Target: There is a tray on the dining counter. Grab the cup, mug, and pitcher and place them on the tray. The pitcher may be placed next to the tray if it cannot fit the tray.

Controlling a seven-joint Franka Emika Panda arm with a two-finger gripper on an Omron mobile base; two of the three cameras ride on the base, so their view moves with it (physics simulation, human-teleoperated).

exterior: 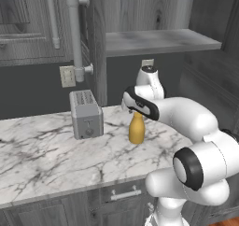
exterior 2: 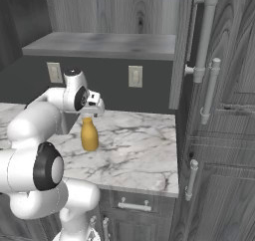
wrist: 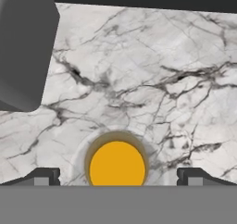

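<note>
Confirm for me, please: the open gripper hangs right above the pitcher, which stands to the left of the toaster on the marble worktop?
Not quite. In the left base view the pitcher stands to the right of the toaster, not the left. The rest holds: the open gripper hangs right above it, on the marble worktop.

Grey wood cabinets (exterior: 28, 29), marble worktop (exterior: 42, 159)

My two base cameras look forward and down from behind the arm, sharing the marble counter (exterior: 42, 159); my hand camera looks straight down, close above the pitcher (wrist: 117, 165).
</note>
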